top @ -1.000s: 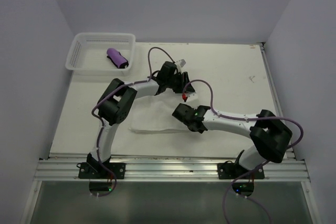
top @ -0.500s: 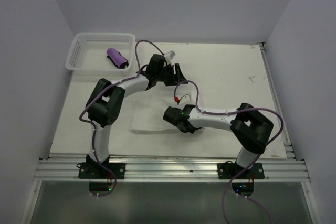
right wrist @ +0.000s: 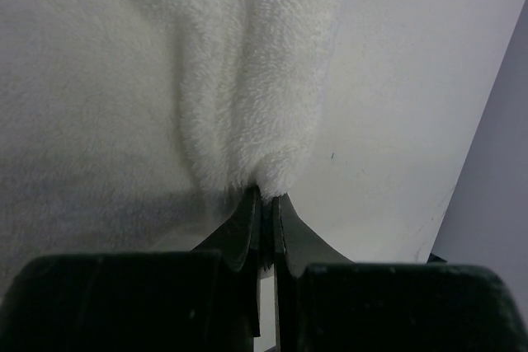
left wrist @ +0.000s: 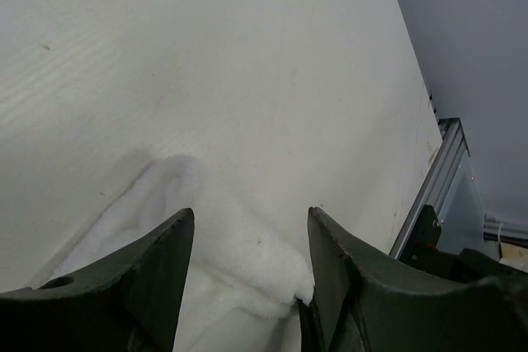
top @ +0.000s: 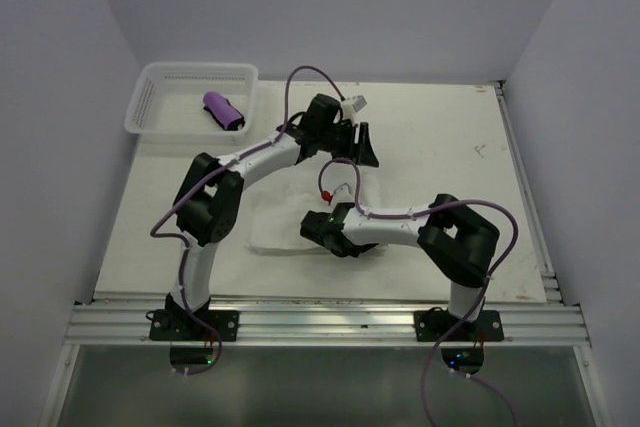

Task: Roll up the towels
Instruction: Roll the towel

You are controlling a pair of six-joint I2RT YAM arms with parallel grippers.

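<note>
White table (top: 440,137) surface, enclosed by pale walls on three sides. A white mesh basket (top: 150,97) sits at the far left corner, with the purple towel (top: 223,110) lying inside it as a compact roll.

Position of the work: the white towel (top: 268,232) lies on the table between the two arms and is not yet rolled.

Tool state:
- Left gripper (left wrist: 249,213): jaws apart and holding nothing. They hover well above a fluffy corner of the white towel at its far side.
- Right gripper (right wrist: 262,195): jaws closed, pinching a raised fold of the white towel at the very fingertips.

Likely faults from here:
1. Slip at the right pinch. The fold is caught only by the fingertips. Any pull along the table may draw the pile out of the jaws.
2. Missed grasp on the left. The corner lies well below the fingers. Closing too high would catch only loose fibres, or nothing.
3. Skewed or loose roll. With one side held and the other free, the cloth may drag and bunch rather than turn over evenly.
4. Arm interference. Both wrists work close together over the same towel, so a wide sweep risks contact.
</note>
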